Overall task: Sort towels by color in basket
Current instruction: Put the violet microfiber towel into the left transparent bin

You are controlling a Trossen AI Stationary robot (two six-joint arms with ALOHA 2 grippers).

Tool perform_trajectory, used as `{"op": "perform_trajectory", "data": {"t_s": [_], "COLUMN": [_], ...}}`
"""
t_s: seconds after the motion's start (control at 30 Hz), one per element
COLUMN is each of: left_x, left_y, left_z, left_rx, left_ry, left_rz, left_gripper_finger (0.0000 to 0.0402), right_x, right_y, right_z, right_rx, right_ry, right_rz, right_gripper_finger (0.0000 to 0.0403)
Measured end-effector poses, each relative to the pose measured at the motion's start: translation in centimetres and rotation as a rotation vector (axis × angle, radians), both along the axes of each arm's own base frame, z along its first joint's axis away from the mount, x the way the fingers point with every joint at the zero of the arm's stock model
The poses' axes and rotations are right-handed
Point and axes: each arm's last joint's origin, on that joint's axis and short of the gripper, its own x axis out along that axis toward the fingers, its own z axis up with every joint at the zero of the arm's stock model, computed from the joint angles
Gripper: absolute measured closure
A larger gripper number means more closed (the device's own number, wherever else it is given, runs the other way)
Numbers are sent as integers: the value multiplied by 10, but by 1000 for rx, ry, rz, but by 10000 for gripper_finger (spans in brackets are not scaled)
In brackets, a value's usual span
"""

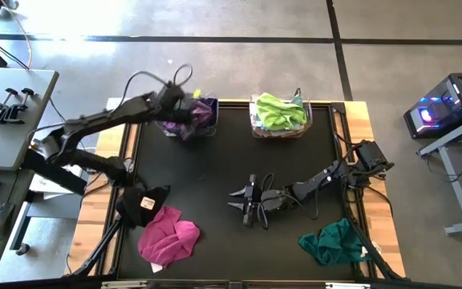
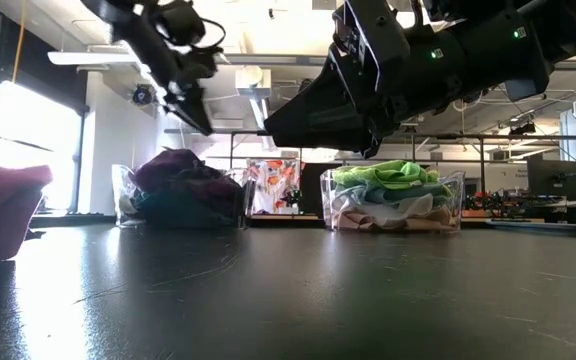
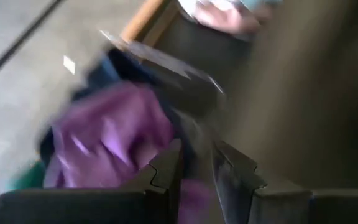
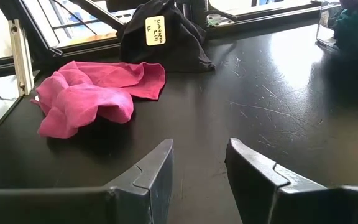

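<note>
Left gripper [image 1: 184,115] is hovering over the clear bin [image 1: 184,128] of dark and purple towels [image 3: 104,143] at the table's far left edge, jaws narrow, nothing clearly gripped. Right gripper [image 1: 241,201] is hanging mid-table, jaws parted and empty, facing the magenta towel [image 4: 95,96] and black towel [image 4: 163,34] lying near the left corner. Teal towel [image 1: 334,243] is sitting at the near right; the green-topped bin [image 1: 279,115] is standing at the far edge.

The dark left gripper [image 1: 184,115] hangs at the table's far edge, fingers narrowly parted; the dark right gripper [image 1: 243,201] hovers mid-table, fingers apart, empty.
</note>
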Motion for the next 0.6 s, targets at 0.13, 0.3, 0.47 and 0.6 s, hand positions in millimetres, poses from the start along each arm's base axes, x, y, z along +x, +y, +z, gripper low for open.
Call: {"op": "perform_trajectory", "data": {"t_s": [0.13,0.3,0.47,0.6], "left_x": [-18,-39,-53,-56], "left_y": [-21,-10,8,19], "left_z": [-24,-65,-94,-102], "left_rx": [-41,53,62,43], "left_ry": [29,74,89,93], "left_rz": [0,242,365,378], "left_gripper_finger": [328,328,328,328], "right_x": [0,0,1,2], "right_y": [0,0,-3,-6], "right_z": [0,0,1,1], "right_rx": [0,5,3,21], "right_ry": [0,-1,-8,-10], "right_rz": [0,-2,-8,-23], "right_gripper_finger": [265,265,265,265]}}
